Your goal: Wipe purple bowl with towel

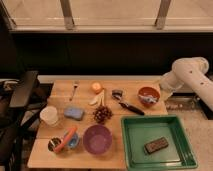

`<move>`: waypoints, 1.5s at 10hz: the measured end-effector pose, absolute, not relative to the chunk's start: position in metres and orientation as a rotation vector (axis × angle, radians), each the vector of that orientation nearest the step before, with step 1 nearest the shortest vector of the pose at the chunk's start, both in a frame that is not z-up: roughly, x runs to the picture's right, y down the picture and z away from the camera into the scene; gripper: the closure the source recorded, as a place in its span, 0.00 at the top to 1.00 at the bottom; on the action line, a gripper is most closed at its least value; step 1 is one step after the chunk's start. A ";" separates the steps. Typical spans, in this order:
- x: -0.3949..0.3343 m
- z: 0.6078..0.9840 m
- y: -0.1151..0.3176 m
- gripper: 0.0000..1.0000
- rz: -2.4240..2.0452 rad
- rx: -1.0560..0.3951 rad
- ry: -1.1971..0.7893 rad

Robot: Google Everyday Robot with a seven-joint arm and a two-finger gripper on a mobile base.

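Hand [167, 84] beside round orange bowl [149, 95]

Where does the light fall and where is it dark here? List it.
Camera view: bright pale band across the top, dark wall beneath it; warm, even light on the wooden table; faint sheen inside the round purple bowl; white robot arm brightly lit, its gripper beside the table's right edge.

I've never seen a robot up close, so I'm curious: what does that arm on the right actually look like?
The arm is off-white, built from thick, smooth, rounded tube sections with a bulging joint between them. No cables show on it, only small dark dots. Its gripper is at the arm's end, beside the orange bowl; its details cannot be made out.
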State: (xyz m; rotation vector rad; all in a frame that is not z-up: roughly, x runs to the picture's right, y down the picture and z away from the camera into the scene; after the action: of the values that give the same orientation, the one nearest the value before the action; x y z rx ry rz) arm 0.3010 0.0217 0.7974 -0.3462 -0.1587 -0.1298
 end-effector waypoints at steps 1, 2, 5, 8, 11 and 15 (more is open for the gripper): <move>0.294 0.807 0.025 0.64 -0.129 -0.348 -0.162; 0.294 0.814 0.027 0.64 -0.128 -0.351 -0.153; 0.285 0.835 0.026 0.64 -0.137 -0.368 -0.143; 0.284 0.855 0.025 0.64 -0.122 -0.389 -0.147; 0.283 0.878 0.032 0.64 -0.104 -0.416 -0.160; 0.288 0.897 0.042 0.61 -0.072 -0.462 -0.172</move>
State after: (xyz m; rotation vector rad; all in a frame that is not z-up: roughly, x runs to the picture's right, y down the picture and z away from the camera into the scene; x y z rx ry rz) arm 0.2880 0.0417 0.8975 -0.4616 -0.1720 -0.0725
